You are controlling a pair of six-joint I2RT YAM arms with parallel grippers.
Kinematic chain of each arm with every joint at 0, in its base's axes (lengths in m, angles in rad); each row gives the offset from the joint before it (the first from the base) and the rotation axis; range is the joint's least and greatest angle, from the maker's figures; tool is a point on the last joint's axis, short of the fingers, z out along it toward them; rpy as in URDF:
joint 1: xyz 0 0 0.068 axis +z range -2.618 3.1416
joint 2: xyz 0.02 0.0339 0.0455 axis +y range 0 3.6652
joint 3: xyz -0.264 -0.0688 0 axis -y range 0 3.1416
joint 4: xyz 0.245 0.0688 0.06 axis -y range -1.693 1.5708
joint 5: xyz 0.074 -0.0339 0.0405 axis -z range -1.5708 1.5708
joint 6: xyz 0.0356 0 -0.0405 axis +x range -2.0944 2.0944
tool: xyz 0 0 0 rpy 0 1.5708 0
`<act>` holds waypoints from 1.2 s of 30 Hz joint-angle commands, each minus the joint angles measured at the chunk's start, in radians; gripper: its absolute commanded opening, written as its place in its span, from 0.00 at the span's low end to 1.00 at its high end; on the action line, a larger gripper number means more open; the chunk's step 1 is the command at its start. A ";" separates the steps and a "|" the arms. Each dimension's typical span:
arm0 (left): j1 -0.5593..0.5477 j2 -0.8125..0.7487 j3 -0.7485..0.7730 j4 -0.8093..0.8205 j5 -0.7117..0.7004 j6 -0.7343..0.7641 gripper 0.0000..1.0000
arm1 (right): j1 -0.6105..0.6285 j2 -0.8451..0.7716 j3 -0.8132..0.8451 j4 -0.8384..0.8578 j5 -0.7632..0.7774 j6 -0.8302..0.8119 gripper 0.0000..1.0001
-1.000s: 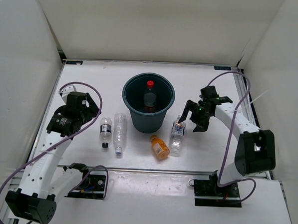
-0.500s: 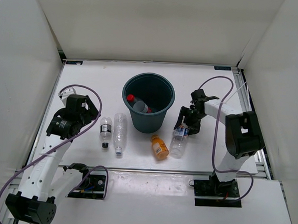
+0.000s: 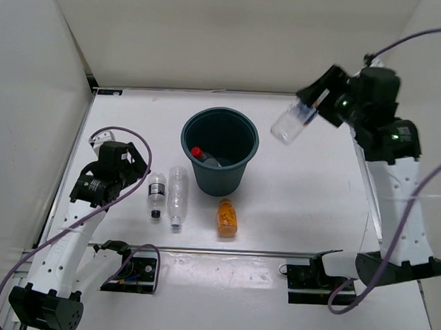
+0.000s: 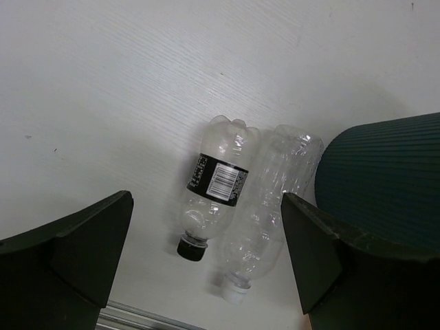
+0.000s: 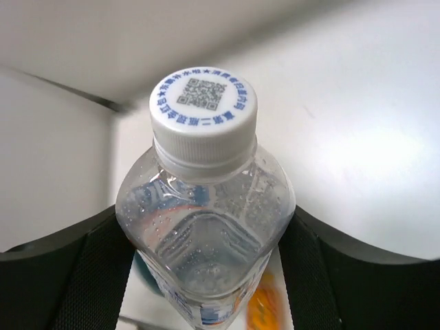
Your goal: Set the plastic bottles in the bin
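High beside the bin (image 3: 184,141), right fingers (image 5: 69,282) around a clear bottle (image 3: 291,122); left fingers (image 4: 69,254) apart.

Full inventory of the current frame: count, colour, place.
bin: 1, dark grey-green, mid table
red-cap bottle: 1, clear, lying inside bin
black-cap bottle: 1, clear, on table left of bin
plain bottle: 1, clear, beside black-cap bottle
orange bottle: 1, orange, on table, near side of bin
blue-label bottle: 1, clear, white cap, in the air right of bin
table: 1, white
left tool: 1, black, open, over the two left bottles
right tool: 1, black, shut on blue-label bottle
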 commanded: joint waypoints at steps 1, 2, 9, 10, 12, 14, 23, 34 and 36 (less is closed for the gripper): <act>0.005 -0.009 -0.041 0.071 0.061 0.022 1.00 | 0.081 0.141 0.169 -0.027 0.016 -0.028 0.22; 0.005 -0.018 -0.062 0.109 0.077 0.022 1.00 | 0.142 0.178 0.256 -0.027 0.032 -0.047 0.21; 0.005 -0.038 -0.149 0.244 0.126 0.073 1.00 | 0.415 0.441 0.461 -0.003 0.263 -0.270 0.39; 0.005 -0.038 -0.150 0.255 0.136 0.088 1.00 | 0.454 0.455 0.470 -0.003 0.285 -0.290 0.46; 0.005 -0.038 -0.159 0.270 0.185 0.108 1.00 | 0.465 0.455 0.446 -0.003 0.294 -0.299 0.94; 0.005 -0.038 -0.168 0.282 0.215 0.129 1.00 | 0.488 0.398 0.386 -0.013 0.317 -0.289 1.00; 0.005 0.034 -0.292 0.407 0.322 0.160 1.00 | 0.489 0.223 0.328 -0.050 0.311 -0.336 1.00; 0.005 0.198 -0.398 0.539 0.262 0.110 1.00 | 0.489 0.186 0.383 -0.194 0.291 -0.345 1.00; 0.005 0.212 -0.407 0.539 0.262 0.076 0.87 | 0.480 0.186 0.374 -0.194 0.282 -0.345 1.00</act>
